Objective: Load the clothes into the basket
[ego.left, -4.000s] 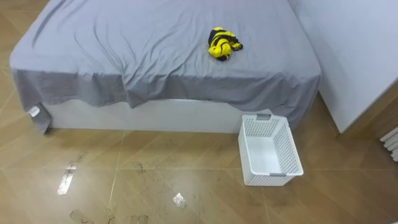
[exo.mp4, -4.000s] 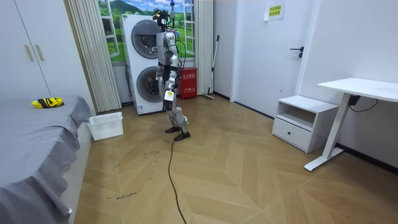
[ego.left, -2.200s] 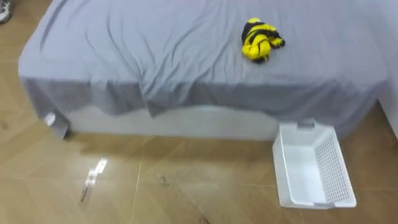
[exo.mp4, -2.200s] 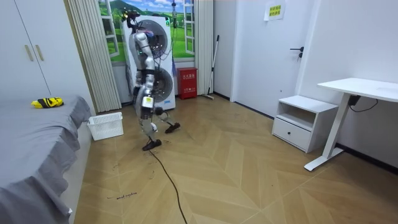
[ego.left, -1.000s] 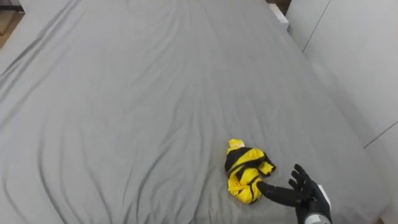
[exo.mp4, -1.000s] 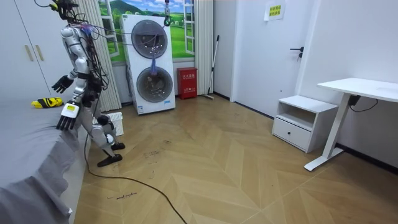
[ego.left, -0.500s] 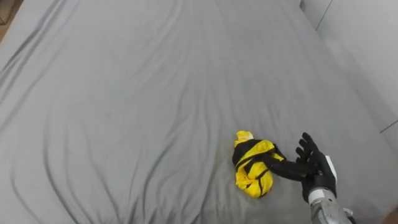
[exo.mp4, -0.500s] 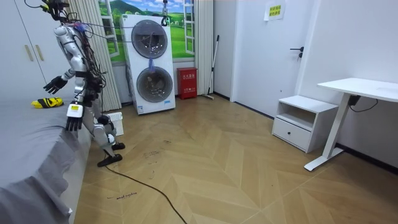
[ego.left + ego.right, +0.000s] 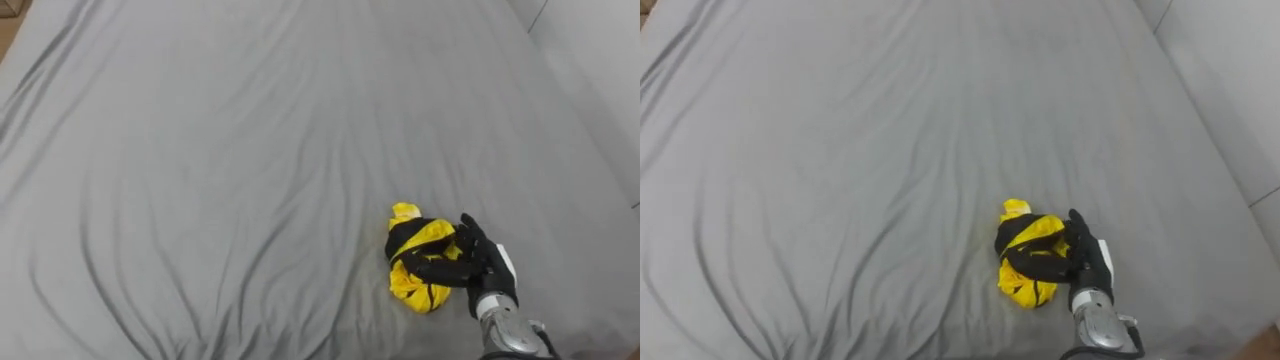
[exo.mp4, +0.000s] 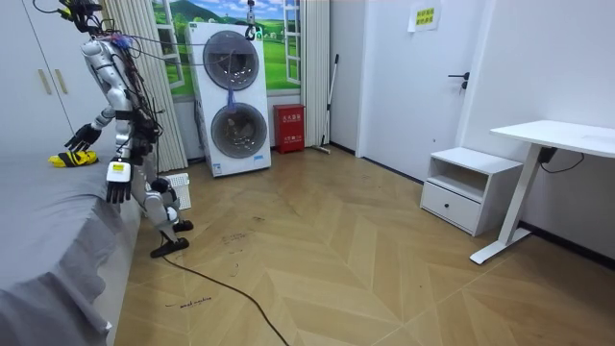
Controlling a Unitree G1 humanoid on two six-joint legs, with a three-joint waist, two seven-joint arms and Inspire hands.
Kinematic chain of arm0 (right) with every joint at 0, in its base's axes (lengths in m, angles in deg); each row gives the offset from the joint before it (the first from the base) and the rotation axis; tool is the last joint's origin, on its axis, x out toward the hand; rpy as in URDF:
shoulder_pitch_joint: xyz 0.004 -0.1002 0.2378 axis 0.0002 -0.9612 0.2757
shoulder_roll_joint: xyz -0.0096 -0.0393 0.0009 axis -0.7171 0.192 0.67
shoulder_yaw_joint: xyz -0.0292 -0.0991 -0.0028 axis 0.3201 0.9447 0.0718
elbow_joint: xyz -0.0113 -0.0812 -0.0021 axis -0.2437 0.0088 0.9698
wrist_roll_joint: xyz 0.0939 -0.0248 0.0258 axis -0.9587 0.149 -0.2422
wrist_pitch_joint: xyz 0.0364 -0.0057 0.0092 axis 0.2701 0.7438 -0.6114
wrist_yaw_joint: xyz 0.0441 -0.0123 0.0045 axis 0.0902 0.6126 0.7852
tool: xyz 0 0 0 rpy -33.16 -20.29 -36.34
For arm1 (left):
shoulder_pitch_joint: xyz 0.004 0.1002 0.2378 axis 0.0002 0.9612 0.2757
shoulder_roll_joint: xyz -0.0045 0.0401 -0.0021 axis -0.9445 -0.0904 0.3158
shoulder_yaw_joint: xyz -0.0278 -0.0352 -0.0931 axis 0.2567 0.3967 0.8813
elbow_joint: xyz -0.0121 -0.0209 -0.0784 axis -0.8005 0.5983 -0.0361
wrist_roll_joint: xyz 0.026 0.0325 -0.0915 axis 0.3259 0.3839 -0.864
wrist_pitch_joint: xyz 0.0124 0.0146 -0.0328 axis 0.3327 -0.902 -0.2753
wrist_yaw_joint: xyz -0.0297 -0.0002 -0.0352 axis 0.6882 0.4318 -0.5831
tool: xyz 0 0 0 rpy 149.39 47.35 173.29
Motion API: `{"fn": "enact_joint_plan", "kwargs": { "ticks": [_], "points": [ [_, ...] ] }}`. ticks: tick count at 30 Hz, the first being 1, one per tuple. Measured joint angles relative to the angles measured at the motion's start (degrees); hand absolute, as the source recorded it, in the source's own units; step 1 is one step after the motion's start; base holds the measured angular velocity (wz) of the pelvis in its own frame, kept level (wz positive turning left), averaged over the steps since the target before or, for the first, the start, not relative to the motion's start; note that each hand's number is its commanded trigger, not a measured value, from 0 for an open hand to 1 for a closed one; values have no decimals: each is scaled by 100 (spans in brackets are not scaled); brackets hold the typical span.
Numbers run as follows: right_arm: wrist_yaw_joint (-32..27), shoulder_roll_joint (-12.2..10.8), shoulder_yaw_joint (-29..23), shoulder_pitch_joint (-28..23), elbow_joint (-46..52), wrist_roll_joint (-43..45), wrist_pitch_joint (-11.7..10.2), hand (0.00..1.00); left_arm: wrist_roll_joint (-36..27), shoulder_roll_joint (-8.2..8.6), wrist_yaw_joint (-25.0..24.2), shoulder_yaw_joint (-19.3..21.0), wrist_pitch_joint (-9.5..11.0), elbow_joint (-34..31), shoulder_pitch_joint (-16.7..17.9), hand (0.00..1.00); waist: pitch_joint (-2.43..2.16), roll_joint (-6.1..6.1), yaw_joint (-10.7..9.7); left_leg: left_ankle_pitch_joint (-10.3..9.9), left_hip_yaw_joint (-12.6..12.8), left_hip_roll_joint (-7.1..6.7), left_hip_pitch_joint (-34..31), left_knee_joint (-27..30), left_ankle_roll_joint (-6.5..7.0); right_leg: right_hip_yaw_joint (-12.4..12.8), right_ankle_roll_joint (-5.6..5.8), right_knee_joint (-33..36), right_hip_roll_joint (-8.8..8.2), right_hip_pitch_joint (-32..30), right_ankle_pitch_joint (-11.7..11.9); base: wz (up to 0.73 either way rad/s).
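The robot is standing at the side of the bed (image 9: 250,150) and leaning its right arm out over the grey sheet. The right hand (image 9: 490,270) is resting against the yellow and black garment (image 9: 425,238), its dark fingers (image 9: 440,270) lying stretched out across the bundle's near side rather than clamped round it; they are hard to tell apart from the garment's black stripes. The garment is lying crumpled on the sheet directly under and ahead of those fingertips, nothing of it lifted. Beyond the fingertips and out to their left the sheet is running on wide and bare, creased in long soft folds. On the other side, behind the wrist, the mattress edge is passing close, with a white panel (image 9: 600,70) rising just past it, so room is tight there. In the room view the left hand (image 10: 117,187) is hanging beside the bed's edge, fingers loose and holding nothing. The white basket (image 10: 183,189) is standing on the wooden floor (image 10: 336,259) behind the robot's legs, well apart from both sets of fingers and partly hidden by a leg; whether anything is lying inside it I cannot tell. The floor past the basket is spreading open toward the stacked washing machines (image 10: 235,96), a low cabinet (image 10: 461,187) and a desk (image 10: 557,135).
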Motion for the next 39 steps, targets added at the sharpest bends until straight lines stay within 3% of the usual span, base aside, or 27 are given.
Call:
{"fn": "enact_joint_plan", "kwargs": {
  "ticks": [6,10,16,19,30,39],
  "points": [
    [-225,137,-10,574,-958,32,0,0,14,-55,-105,-19,-82,21,-121,0,45,-67,-14,66,-144,-36,-272,1,14,-165,-1,-12,-26,-197,20,13],
    [-328,310,-78,860,-1320,108,-6,0,30,-54,-165,-52,-89,21,-202,0,49,-72,109,86,-156,-54,-425,-2,24,-207,2,-8,-45,-341,22,5],
    [-432,498,-125,1094,-1627,309,-6,0,29,-64,-223,-53,-81,25,-267,0,66,-73,202,96,-215,-79,-527,-7,38,-214,10,-7,-62,-440,26,1],
    [-468,556,-128,1125,-1648,312,-6,0,28,-66,-226,-68,-81,33,-375,0,97,-66,248,115,-257,-96,-566,-8,43,-243,14,-6,-75,-465,28,6],
    [-499,559,-56,1172,-1670,740,-4,0,17,-67,-219,-122,-88,25,-417,0,134,-45,312,131,-280,-100,-641,-7,48,-275,22,-12,-76,-536,34,1],
    [-497,340,344,1174,-1428,1145,41,0,-141,-106,-203,-463,-95,85,-575,0,147,-19,326,131,-213,-88,-656,-15,49,-242,27,-4,-76,-577,51,-2]
  ]
}}
